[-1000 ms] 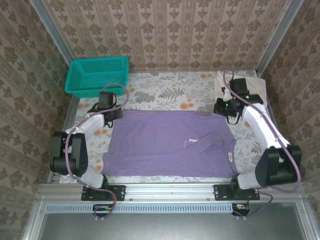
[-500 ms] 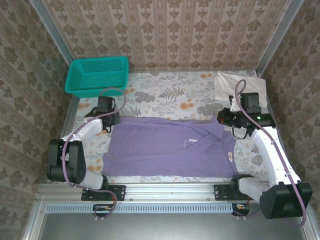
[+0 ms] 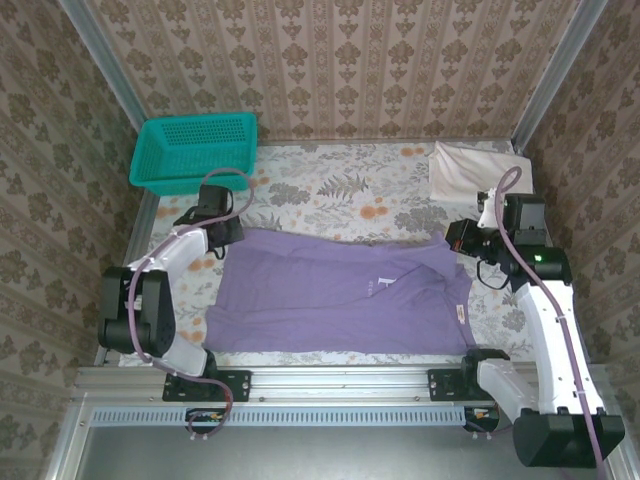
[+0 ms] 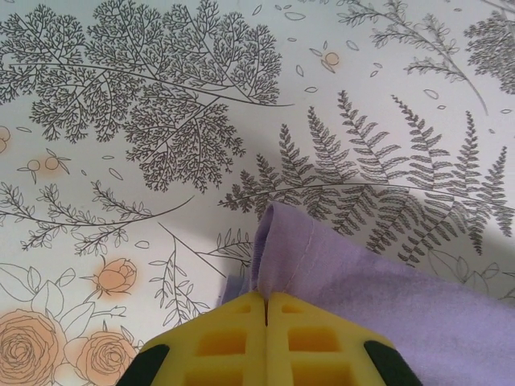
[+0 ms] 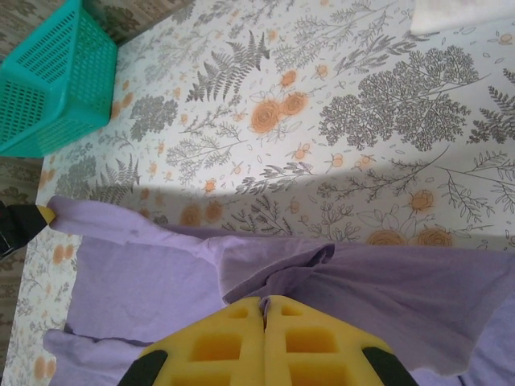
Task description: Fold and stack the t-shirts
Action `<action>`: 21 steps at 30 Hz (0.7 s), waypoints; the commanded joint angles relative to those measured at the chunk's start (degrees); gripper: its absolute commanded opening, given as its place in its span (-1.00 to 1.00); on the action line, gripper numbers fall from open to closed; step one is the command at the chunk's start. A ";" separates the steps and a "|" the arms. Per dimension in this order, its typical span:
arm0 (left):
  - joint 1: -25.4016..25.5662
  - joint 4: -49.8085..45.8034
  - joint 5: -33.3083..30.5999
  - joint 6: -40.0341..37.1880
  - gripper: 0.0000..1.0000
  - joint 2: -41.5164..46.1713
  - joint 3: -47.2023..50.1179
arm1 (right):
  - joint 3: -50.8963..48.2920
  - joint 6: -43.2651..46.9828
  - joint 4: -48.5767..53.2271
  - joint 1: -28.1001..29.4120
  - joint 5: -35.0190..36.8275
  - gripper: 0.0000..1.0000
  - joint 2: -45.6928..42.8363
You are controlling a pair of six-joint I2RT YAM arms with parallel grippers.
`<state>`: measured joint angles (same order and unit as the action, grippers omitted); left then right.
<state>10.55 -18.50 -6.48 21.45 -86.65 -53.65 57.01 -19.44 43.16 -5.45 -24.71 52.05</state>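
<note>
The lavender-purple t-shirt (image 3: 330,295) lies spread across the near half of the table, white lettering near its middle. My left gripper (image 3: 222,232) is shut on its far left corner; the left wrist view shows a purple hem (image 4: 310,257) rising out of the closed yellow pads (image 4: 233,338). My right gripper (image 3: 458,238) is shut on the far right corner, held well above the table, and the pinched cloth (image 5: 338,281) bunches at its pads (image 5: 310,338). The off-white t-shirt (image 3: 470,170) lies folded at the back right.
A teal mesh basket (image 3: 195,150) stands at the back left corner, also seen as the teal basket (image 5: 48,80) in the right wrist view. A floral tablecloth (image 3: 340,185) covers the table between the shirts. Patterned walls enclose the table on three sides.
My right gripper has pulled the shirt's far right corner toward the near side and to the right, off the off-white shirt. The left gripper has barely shifted, keeping its corner.
</note>
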 commanded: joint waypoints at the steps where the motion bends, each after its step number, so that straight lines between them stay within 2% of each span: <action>1: 0.60 -2.36 -1.28 2.42 -0.98 5.38 2.11 | -1.82 0.29 3.52 -0.72 -1.32 -1.00 -3.54; 5: 0.88 -5.86 -3.60 7.50 -0.88 9.14 7.18 | -7.15 -2.71 4.91 -1.66 -2.79 -1.00 -8.57; 7: 0.80 -8.87 -6.37 13.07 -0.68 11.57 10.20 | -11.75 -6.18 4.00 -1.67 -3.97 -1.00 -12.84; 9: 0.55 -12.13 -9.24 18.58 -0.65 13.79 13.18 | -15.19 -11.16 3.15 -1.67 -3.80 -0.81 -17.13; 10: 0.24 -13.81 -10.37 21.35 -0.54 15.14 14.24 | -16.74 -14.15 3.91 -1.67 -1.75 -0.70 -18.83; 12: -1.21 -15.68 -11.42 24.24 -0.03 17.53 15.37 | -18.67 -20.29 8.55 -1.90 4.13 -0.38 -20.50; 13: -2.23 -16.27 -11.64 24.79 0.02 18.71 15.34 | -20.15 -22.80 8.53 -2.18 3.80 -0.31 -21.34; 15: -4.37 -14.87 -10.74 23.54 0.08 20.29 14.92 | -23.02 -27.72 7.47 -2.28 5.12 -0.22 -23.95; 18: -5.69 -11.86 -6.13 18.70 0.23 19.45 12.11 | -25.47 -31.39 5.26 -2.41 11.87 -0.06 -26.53; 21: -5.43 -10.96 1.91 13.38 0.48 14.22 7.11 | -24.05 -27.74 0.57 -2.54 13.32 -0.11 -15.69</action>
<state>5.06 -31.31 -11.22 39.07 -69.63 -42.17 32.25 -45.28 47.68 -7.73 -16.36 29.69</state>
